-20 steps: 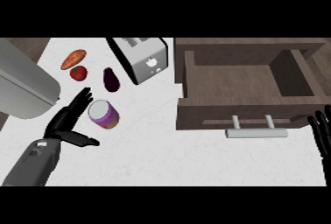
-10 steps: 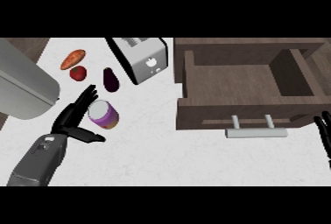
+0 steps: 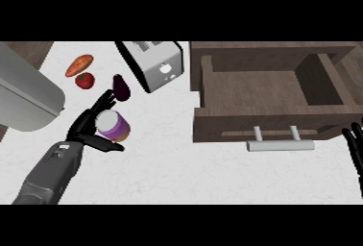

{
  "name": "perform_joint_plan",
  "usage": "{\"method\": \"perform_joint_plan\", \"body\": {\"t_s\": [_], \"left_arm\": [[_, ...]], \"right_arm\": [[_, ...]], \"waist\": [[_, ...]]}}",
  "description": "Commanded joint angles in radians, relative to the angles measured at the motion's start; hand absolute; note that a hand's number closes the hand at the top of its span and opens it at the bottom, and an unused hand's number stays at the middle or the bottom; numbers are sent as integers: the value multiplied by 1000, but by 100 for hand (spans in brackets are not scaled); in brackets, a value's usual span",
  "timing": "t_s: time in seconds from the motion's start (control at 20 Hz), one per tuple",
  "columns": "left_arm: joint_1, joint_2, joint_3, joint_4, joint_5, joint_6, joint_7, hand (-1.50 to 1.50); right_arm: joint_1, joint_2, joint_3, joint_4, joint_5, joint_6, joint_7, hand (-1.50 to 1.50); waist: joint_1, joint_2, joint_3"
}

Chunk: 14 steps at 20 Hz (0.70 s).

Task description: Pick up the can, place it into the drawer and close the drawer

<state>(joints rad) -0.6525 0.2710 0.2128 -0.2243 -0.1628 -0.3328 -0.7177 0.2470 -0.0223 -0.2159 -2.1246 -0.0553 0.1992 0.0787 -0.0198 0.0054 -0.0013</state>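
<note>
Black fingers of the left hand (image 3: 90, 126) lie along the left side of the can (image 3: 113, 126) and the thumb hooks under its near side, so the hand cups the can but does not seem to wrap it fully. The can stands on the counter (image 3: 177, 178), left of the drawer (image 3: 269, 96) and well apart from it. At the right edge the right hand (image 3: 352, 144) rests with straight fingers pointing up. I think the main danger is a lift that begins too early: the can is round, and with the grip only half closed it could slip out toward the open side. Farther on, the handle (image 3: 280, 144) and the drawer's front wall stand in the way, so a low carry may knock the can against them. The eggplant (image 3: 121, 88) lies just beyond the fingertips and could be pushed if the fingers spread again. Compared with one second ago, the left hand has moved in: then it was spread beside the can with the thumb pointing away. The can, the open drawer and the right hand are about where they were.
</note>
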Motion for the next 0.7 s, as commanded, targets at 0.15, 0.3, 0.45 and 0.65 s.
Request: {"method": "perform_joint_plan", "body": {"t_s": [0.15, 0.3, 0.45, 0.65], "left_arm": [[8, -58, -29, -42, -15, 23, 8, -150], [-52, -37, -9, 31, -17, 7, -24, -150], [-48, -28, -12, 37, -18, -36, -41, 150], [-56, -94, -9, -34, 11, -16, 30, 150]], "right_arm": [[0, -3, -17, -5, -20, 17, 10, -150], [-15, -16, -43, 15, -43, 21, 5, -150], [6, 17, 10, -29, 12, 0, 9, -150], [-24, -26, -70, -13, -68, 14, 43, -150]], "waist": [[8, -3, 1], [-6, 2, 0], [-5, 2, 0], [8, -3, 1]]}}
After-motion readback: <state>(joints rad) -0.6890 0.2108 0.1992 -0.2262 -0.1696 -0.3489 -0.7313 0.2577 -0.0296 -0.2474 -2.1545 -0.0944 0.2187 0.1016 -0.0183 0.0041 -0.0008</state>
